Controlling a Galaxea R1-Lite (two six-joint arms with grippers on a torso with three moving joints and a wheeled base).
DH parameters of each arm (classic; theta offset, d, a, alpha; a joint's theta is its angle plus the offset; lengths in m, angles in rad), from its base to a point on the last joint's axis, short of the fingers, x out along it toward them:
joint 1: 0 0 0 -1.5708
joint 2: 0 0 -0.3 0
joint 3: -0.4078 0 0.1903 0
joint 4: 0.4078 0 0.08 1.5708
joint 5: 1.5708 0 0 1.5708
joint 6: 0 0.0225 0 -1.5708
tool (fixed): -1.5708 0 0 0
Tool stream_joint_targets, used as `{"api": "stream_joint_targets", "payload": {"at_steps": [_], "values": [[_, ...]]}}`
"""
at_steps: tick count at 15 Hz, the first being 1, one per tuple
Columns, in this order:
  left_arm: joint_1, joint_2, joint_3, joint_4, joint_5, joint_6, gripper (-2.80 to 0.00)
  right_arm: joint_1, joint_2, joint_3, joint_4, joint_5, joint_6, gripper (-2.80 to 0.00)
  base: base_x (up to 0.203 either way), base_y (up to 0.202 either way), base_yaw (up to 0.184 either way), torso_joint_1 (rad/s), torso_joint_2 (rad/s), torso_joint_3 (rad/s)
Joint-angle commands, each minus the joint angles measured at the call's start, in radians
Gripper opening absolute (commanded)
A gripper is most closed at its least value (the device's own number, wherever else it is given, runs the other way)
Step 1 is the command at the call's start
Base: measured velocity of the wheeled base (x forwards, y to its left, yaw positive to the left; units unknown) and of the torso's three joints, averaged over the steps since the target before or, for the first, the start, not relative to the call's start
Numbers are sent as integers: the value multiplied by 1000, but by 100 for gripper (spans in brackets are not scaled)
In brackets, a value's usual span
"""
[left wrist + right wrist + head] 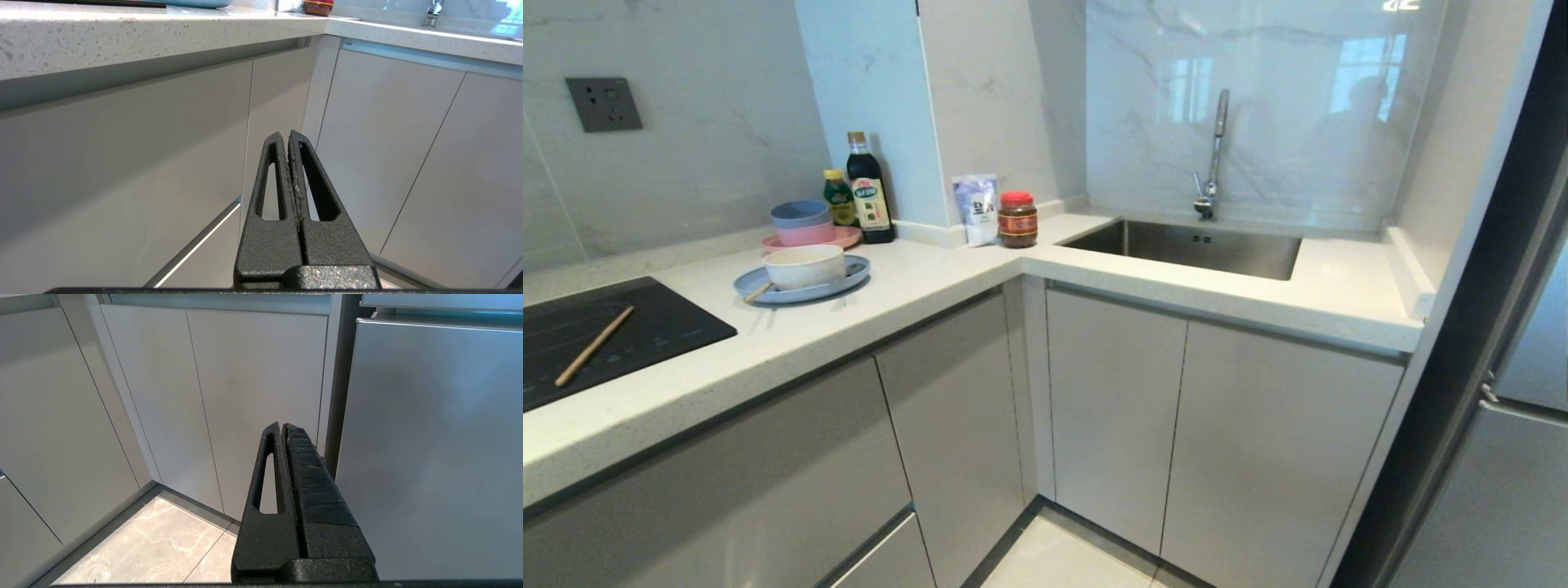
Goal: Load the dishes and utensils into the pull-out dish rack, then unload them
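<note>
Nearest the head camera, a single light-wood chopstick (592, 346) lies loose on the black cooktop (645, 327) at the near left; it is light, stiff and thin, and I judge it is best pinched near its middle so it does not pivot. Farther back on the pale counter (915, 302) sits the light-blue plate (854, 272), with the small white bowl (803, 266) standing on it and what looks like a second chopstick (758, 291) resting at the plate's near rim. Both dishes look hard, smooth and breakable; the rim is the likely place to take hold, and the bowl would have to come off the plate first. No metal cutlery shows. The bowl's inside cannot be seen from this angle.

Behind them, a pink plate (845, 237) carries stacked pink and blue bowls (801, 220), likely part of the job too. The sink (1184, 245) at the far right shows nothing in it. No pull-out dish rack is visible; all the cabinet fronts (1111, 408) are shut, so I judge one must be drawn open first.

Neither arm appears in the head view. Below the counter edge, the left gripper (289, 136) faces the cabinet fronts, fingers pressed together and holding nothing. Well above the floor, the right gripper (282, 428) is likewise closed and empty.
</note>
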Motion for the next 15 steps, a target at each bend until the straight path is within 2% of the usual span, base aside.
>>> {"api": "stream_joint_targets", "payload": {"at_steps": [1,15], "values": [[0,1,26,0,1,-1,-280,0,-4,2,0,-1,-1,-280,0,0,0,0,0,0],[0,1,26,0,1,-1,-280,0,-4,2,0,-1,0,-280,0,0,0,0,0,0]]}}
